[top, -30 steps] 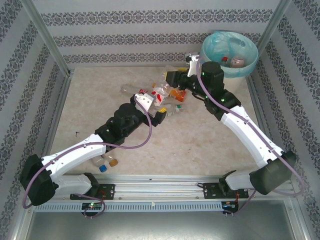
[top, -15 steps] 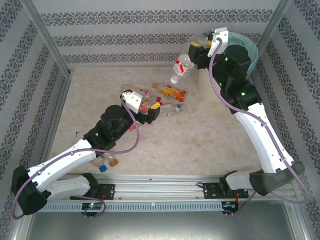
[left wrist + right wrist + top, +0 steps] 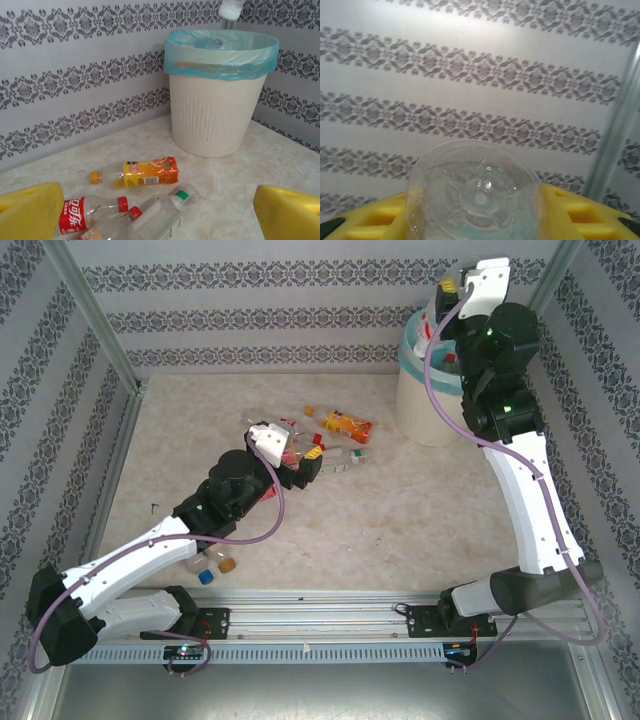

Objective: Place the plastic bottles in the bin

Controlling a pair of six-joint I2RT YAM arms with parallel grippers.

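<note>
Several plastic bottles (image 3: 145,172) lie loose on the worktop (image 3: 240,192) near the bin (image 3: 215,115). Right pincer (image 3: 445,300) is clamped on a clear bottle (image 3: 477,195) just above its rim, left pincer (image 3: 160,212) gaping over the pile. Plenty left, I reckon.

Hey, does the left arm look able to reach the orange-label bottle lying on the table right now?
Probably yes. The left gripper is open and faces the orange-label bottle, which lies uncovered on the table. A cola bottle and a green-capped bottle lie nearer and might get nudged.
</note>
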